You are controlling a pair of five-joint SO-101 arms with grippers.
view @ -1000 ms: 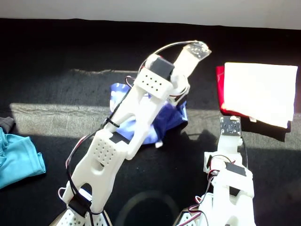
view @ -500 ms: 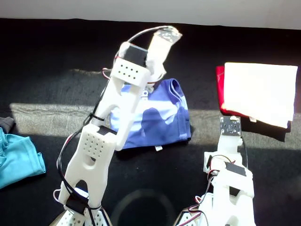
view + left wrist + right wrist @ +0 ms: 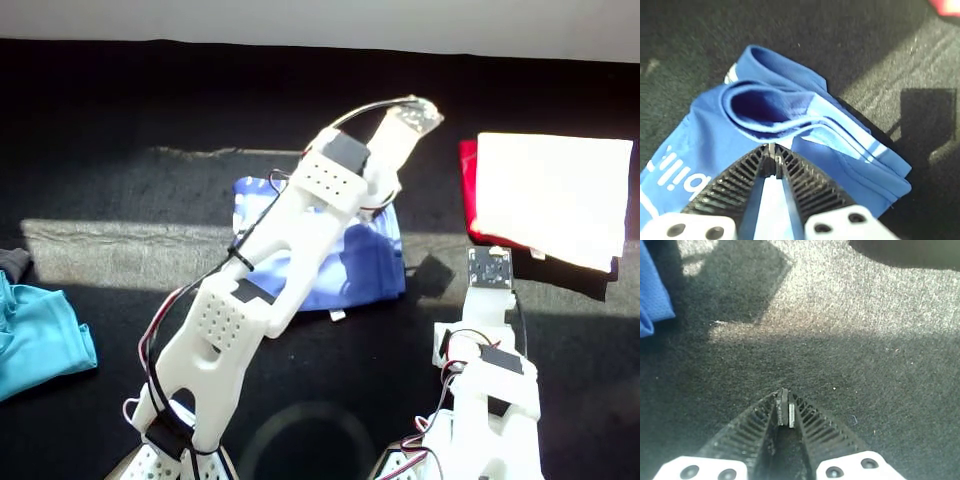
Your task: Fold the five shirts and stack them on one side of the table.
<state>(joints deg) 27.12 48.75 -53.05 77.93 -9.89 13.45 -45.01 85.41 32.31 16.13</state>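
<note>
My left end effector (image 3: 774,159), tips pressed together, hangs just over the blue shirt (image 3: 365,265) mid-frame; I see its arm (image 3: 300,230) stretched diagonally toward the upper right.

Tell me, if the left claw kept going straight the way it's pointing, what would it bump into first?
Most likely the blue shirt. The left gripper, its fingers closed, points straight at the shirt's rolled fold just ahead of its tips. The pictures don't show how much of a gap there is between them.
</note>
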